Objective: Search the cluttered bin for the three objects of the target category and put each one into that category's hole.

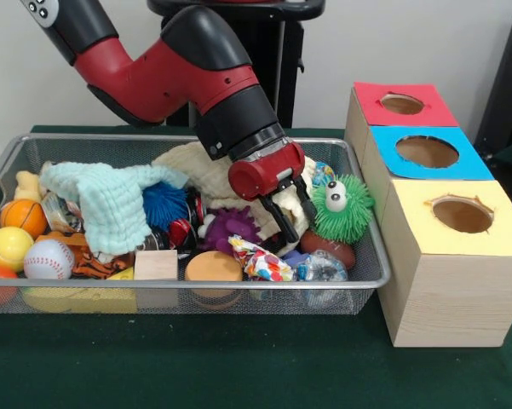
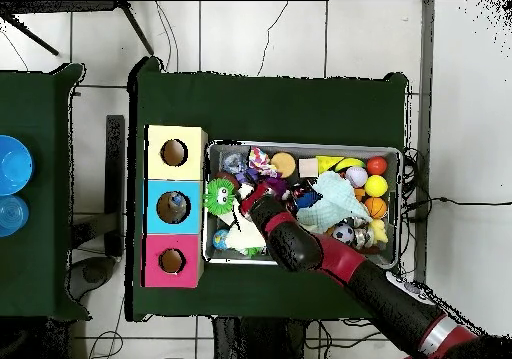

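The wire mesh bin is full of toys; it also shows in the overhead view. My gripper hangs low over the bin's right part, open and empty, beside a green fuzzy toy. In the overhead view the gripper is just right of that toy. One clear shiny packet lies at the bin's front right corner, below the gripper. A blue ball with green and yellow patches peeks out behind the green toy. A second packet lies at the left, partly under a pale blue cloth.
Three wooden boxes stand right of the bin, each with a hole: red top, blue top, yellow top. A confetti-patterned bundle, a cream cloth, balls and blocks crowd the bin.
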You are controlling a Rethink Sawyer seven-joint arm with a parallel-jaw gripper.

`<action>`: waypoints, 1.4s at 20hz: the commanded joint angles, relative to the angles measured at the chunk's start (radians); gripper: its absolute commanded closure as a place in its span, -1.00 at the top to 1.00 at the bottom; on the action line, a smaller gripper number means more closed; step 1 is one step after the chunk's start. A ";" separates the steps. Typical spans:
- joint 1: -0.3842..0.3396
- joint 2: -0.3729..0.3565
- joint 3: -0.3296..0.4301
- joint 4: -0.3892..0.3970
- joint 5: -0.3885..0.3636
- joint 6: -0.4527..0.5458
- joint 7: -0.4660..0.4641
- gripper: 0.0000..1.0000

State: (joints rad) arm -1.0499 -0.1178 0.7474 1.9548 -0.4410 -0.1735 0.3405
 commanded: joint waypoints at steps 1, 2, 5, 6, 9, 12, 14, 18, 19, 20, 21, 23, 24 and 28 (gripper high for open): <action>0.014 0.029 0.012 -0.097 -0.050 -0.089 0.274 1.00; 0.016 0.029 0.010 -0.101 -0.053 -0.096 0.274 1.00; 0.011 0.033 0.020 -0.102 -0.067 -0.101 0.270 1.00; 0.008 0.034 0.023 -0.098 -0.073 -0.104 0.270 1.00; 0.003 0.045 0.030 -0.102 -0.088 -0.105 0.269 1.00; 0.014 0.051 0.019 -0.116 -0.097 -0.122 0.274 1.00; 0.022 0.055 0.016 -0.124 -0.100 -0.131 0.278 1.00; 0.037 0.061 0.010 -0.136 -0.105 -0.148 0.283 1.00; 0.041 0.062 0.008 -0.138 -0.106 -0.153 0.284 1.00; 0.043 0.064 0.004 -0.142 -0.108 -0.162 0.285 1.00; 0.045 0.066 0.002 -0.144 -0.110 -0.166 0.285 1.00; 0.052 0.064 -0.008 -0.155 -0.112 -0.174 0.284 1.00; 0.057 0.066 -0.019 -0.165 -0.115 -0.176 0.282 1.00; 0.070 0.066 -0.035 -0.188 -0.115 -0.180 0.279 1.00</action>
State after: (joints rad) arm -1.0104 -0.0938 0.7470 1.9383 -0.5234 -0.2878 0.3405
